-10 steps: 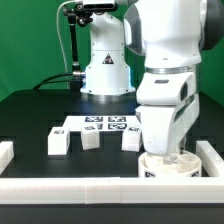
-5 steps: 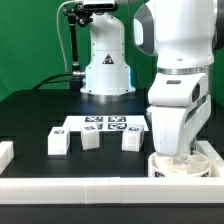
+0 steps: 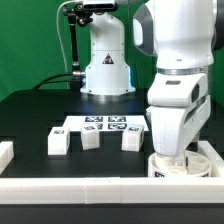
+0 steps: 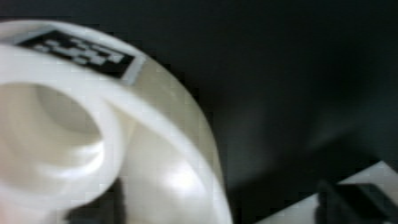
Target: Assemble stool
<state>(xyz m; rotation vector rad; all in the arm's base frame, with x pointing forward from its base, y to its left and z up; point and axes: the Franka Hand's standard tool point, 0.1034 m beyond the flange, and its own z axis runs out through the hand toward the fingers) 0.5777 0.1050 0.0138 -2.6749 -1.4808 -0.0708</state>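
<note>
While the arm hangs over the table (image 3: 30, 120) at about four o'clock in the exterior view, its claw (image 3: 180, 157) reaches down onto the seat (image 3: 160, 168), the thick white disc lying just inside the border rails (image 3: 100, 187). The fingers are parted. They show below the hand's housing in the exterior view, and the wrist view shows the seat's curved side (image 4: 160, 150) and one tag (image 4: 80, 52), both blurred by nearness. The seat lies in the corner where two rails meet, a position that probably braces it against sliding. The three legs (image 3: 91, 139) stand in a row, apart from one another, just at six o'clock of the marker board (image 3: 105, 124) and at nine o'clock of the seat. None is joined to it. Assembly therefore appears to be at an early stage, with the seat handled first as the part that must receive the legs.
</note>
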